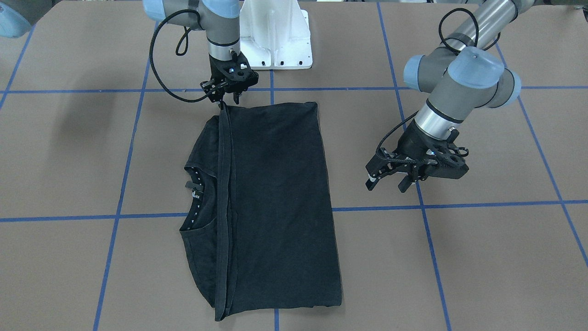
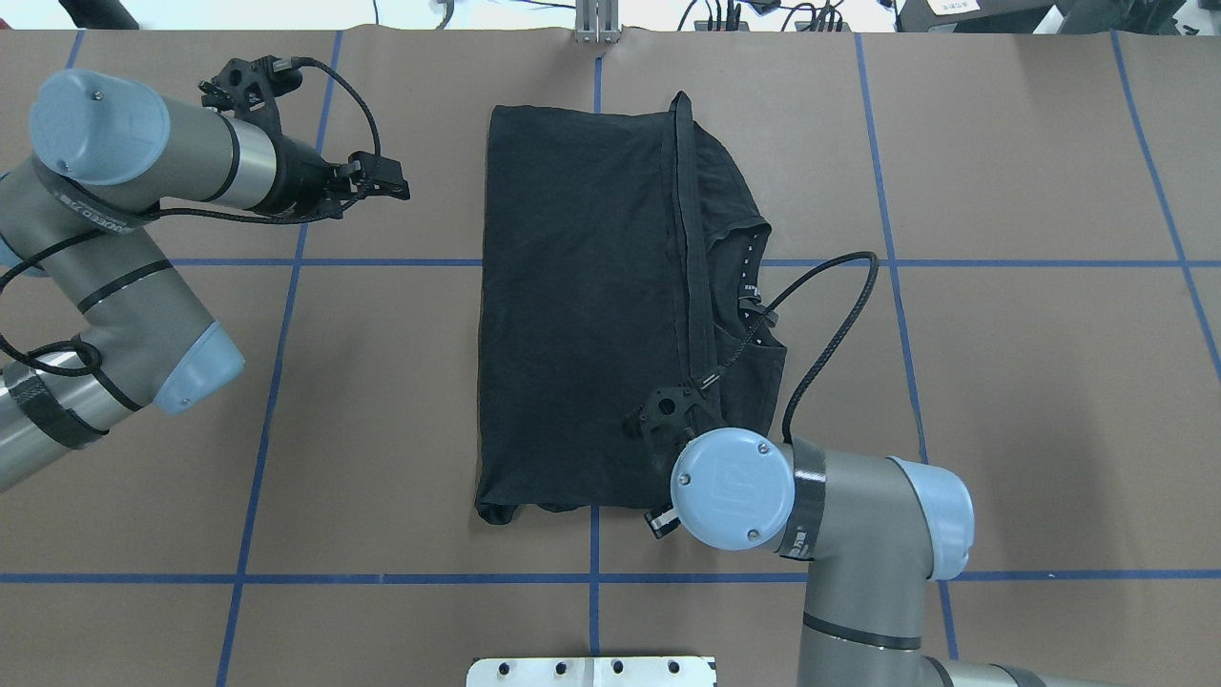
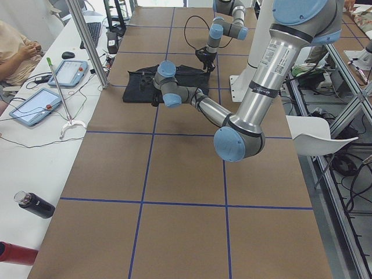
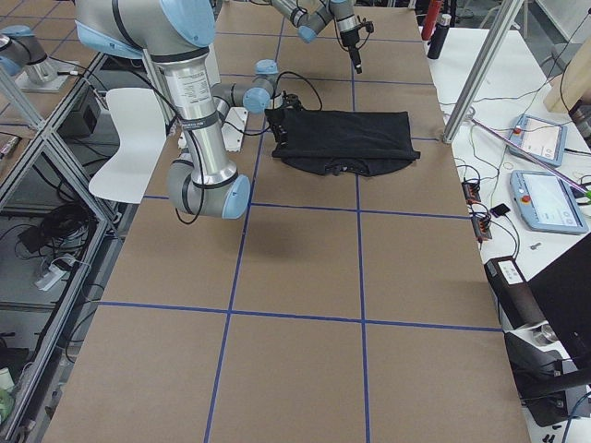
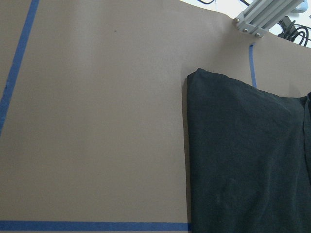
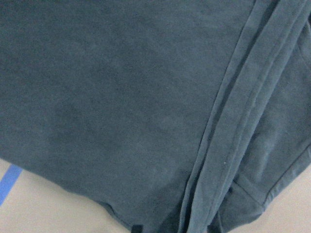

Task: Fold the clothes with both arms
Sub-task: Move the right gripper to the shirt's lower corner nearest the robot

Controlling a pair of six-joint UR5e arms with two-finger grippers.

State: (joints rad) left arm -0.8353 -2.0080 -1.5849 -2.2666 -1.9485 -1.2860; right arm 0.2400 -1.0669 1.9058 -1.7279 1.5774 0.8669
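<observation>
Roughly midway, I'd say: T-shirt [image 1: 275, 207] lies flat mid-worktop [image 1: 459, 257], body doubled over, hem band just short of the exposed collar. Left gripper [image 1: 388, 183] is open and empty beside it. Right gripper [image 1: 228, 99] sits at the hem corner nearest the robot-side edge; it's half open; can't tell if it's closing. Final folds likely remain.
</observation>
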